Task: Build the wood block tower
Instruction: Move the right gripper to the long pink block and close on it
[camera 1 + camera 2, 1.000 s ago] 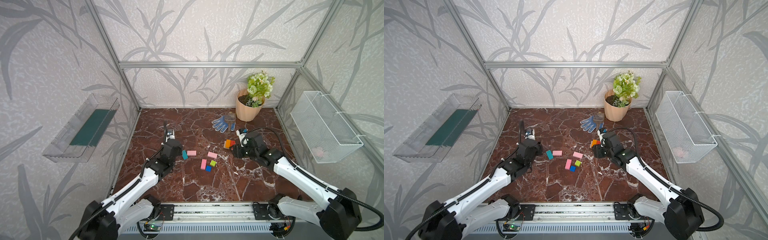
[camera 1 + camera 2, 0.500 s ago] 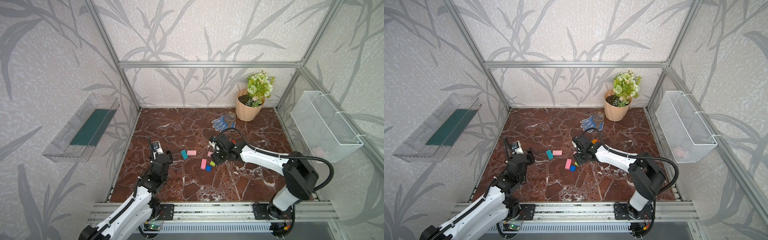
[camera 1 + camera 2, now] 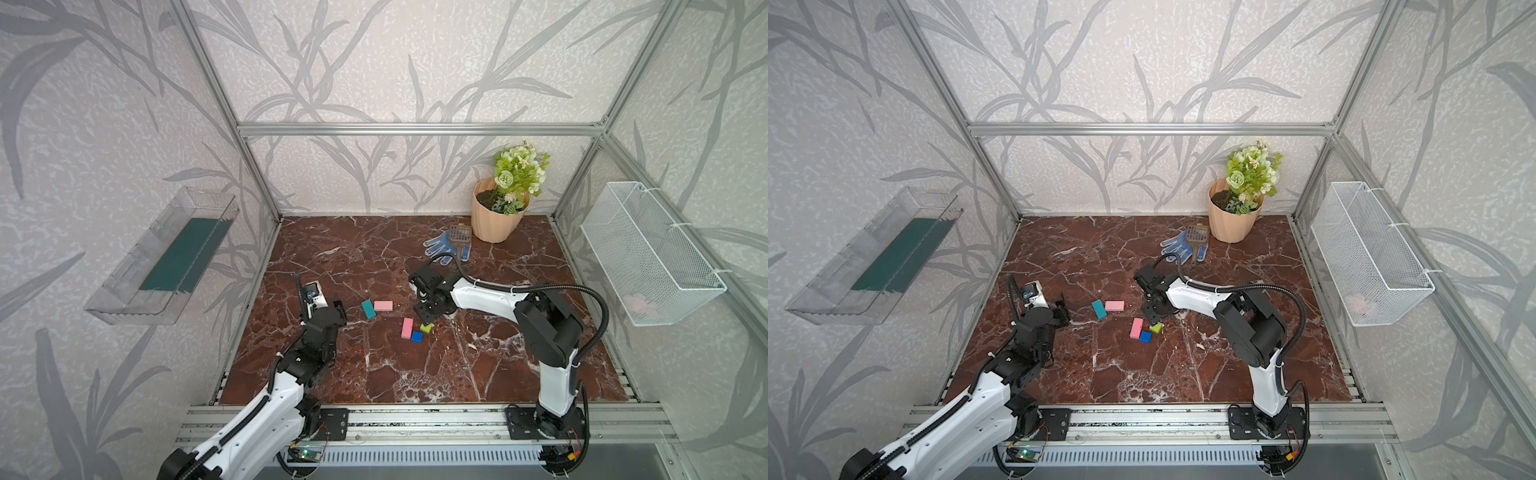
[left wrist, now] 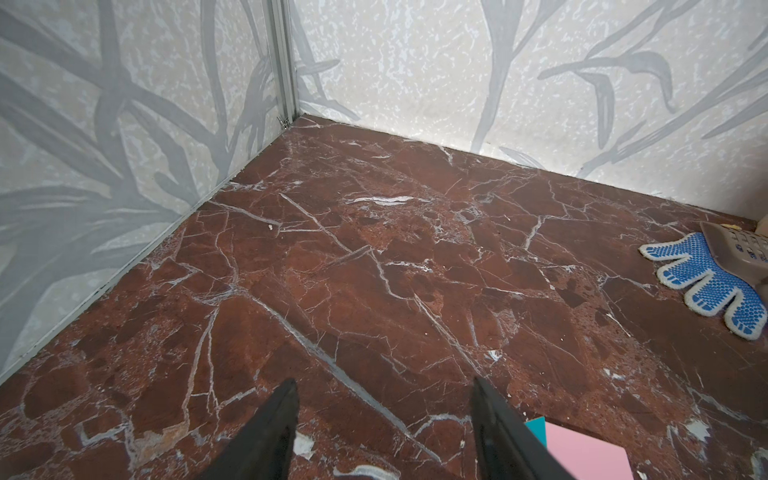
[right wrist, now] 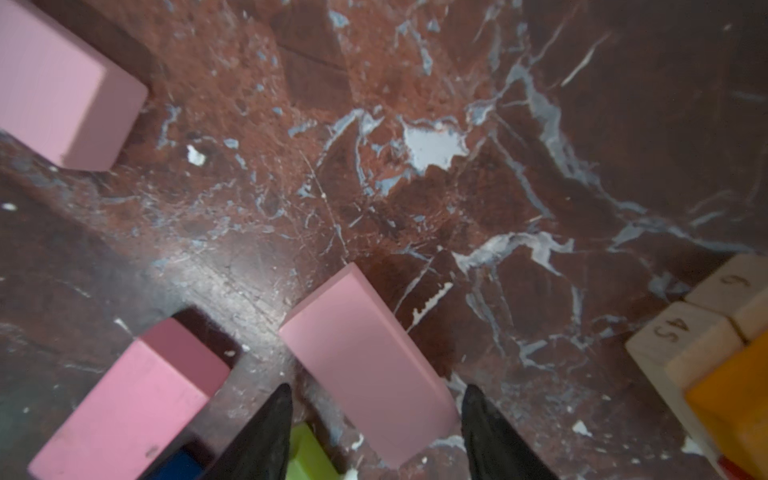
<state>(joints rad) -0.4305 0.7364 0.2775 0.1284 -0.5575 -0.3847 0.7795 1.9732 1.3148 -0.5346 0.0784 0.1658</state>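
The small painted wood blocks point(image 3: 407, 328) lie scattered flat on the red-brown marble desk point(image 3: 374, 249), and we see no finished stack.

The right gripper point(image 5: 377, 388) hangs low with its jaws apart and holds nothing. The near end of a pink rectangular block point(image 5: 365, 353) lies between its fingers, with a little gap at each side. A lime green cube point(image 5: 309, 453) is just beside one finger. A second pink block point(image 5: 137, 395) and a blue cube point(image 5: 178, 467) are further out on that same side. Two tan numbered blocks point(image 5: 698, 345) and an orange block point(image 5: 735, 399) are well apart on the other side; we cannot tell if the orange one rests on them.

The left gripper point(image 4: 384, 379) is also open and empty, over bare desk. A teal block point(image 4: 536, 426) and a third pink block point(image 4: 582, 453) lie just beside one of its fingers.

We judge the blocks to be light, stiff and not fragile, though the painted faces may slip. We would take the pink rectangular block across its narrow width, at the middle of the long sides. A grip at the end, where the fingers now stand, could let it tilt.
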